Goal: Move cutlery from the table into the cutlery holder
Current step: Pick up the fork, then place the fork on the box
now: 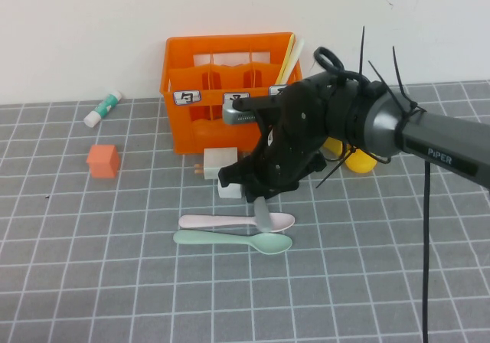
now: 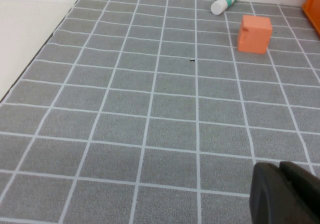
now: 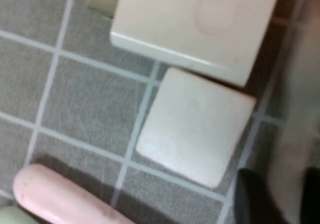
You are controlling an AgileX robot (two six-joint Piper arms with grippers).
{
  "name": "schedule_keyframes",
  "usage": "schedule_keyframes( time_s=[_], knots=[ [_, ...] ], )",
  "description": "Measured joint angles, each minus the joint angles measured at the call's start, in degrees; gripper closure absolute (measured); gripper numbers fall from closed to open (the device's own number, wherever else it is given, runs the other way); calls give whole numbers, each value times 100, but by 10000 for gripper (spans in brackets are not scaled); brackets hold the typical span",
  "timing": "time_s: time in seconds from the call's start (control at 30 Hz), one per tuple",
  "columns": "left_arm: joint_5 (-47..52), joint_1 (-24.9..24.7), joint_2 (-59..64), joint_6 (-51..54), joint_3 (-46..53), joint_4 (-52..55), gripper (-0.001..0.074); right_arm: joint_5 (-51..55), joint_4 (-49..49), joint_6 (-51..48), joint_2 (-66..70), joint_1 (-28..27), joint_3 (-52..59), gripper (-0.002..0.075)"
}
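The orange cutlery holder point(image 1: 200, 127) stands at the back of the grey table point(image 1: 92, 282). The pale pink spoon point(image 1: 222, 222) and the mint-green spoon point(image 1: 222, 240) lie side by side in front of it. My right gripper point(image 1: 260, 197) hangs just above their bowl ends, closing on the grey fork point(image 1: 262, 214), which points down. In the right wrist view the fork point(image 3: 295, 149) sits between the dark fingers point(image 3: 252, 199), with the pink spoon point(image 3: 55, 196) nearby. My left gripper point(image 2: 285, 194) is shut and empty, over bare table, out of the high view.
Two white blocks point(image 1: 220, 159) lie between the holder and the spoons, close under my right arm; they also show in the right wrist view point(image 3: 192, 134). An orange cube point(image 1: 102, 161) and a green-white tube point(image 1: 103, 108) are at the left. A yellow object point(image 1: 358, 159) sits behind the arm. Pale yellow sticks point(image 1: 289, 56) stand in the holder.
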Motion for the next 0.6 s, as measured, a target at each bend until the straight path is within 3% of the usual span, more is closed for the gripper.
schedule_keyframes(
  time_s=[0.07, 0.37, 0.6],
  knots=[
    [0, 0, 0, 0, 0, 0, 736, 0, 3, -88, 0, 0, 0, 577],
    [0, 0, 0, -14, 0, 0, 736, 10, -569, -219, -526, 442, 530, 573],
    [0, 0, 0, -14, 0, 0, 736, -1962, -345, -221, -1662, 672, 2242, 573]
  ],
)
